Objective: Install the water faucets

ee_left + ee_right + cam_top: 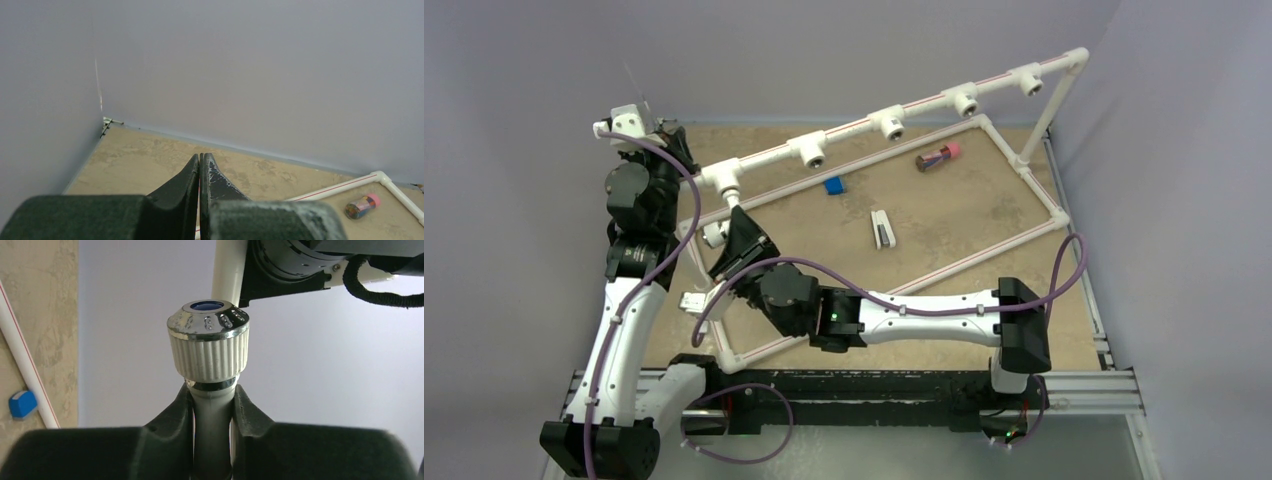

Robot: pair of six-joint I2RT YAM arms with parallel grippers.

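The faucet point(209, 347) is gripped in the right end effector point(213, 395). Its two fingers press on the grey stem from both sides, and the ribbed knob with its shiny cap stands clear just past the fingertips. The spout and the threaded end are below the fingers.

Straight beyond the knob rises a white tube point(222, 265), seemingly part of the frame point(1024, 225). In the top view this end effector sits near the leftmost socket point(722, 178), just ahead of its tips. The faucet is already in that socket. The other sockets run along the raised rail point(924, 100), well off to its right, and all of them look bare.

The left end effector point(201, 162) is closed on nothing, its fingers pressed flat together. It is raised over the bench point(140, 155), past the right end effector and to its left.

As I judge it, the step in hand is screwing the first faucet into the leftmost socket, and none looks installed yet. The next move calls for turning the faucet in its socket, then letting go. The grip on the smooth stem must hold against twist. The left arm is close by, so clearance needs watching.
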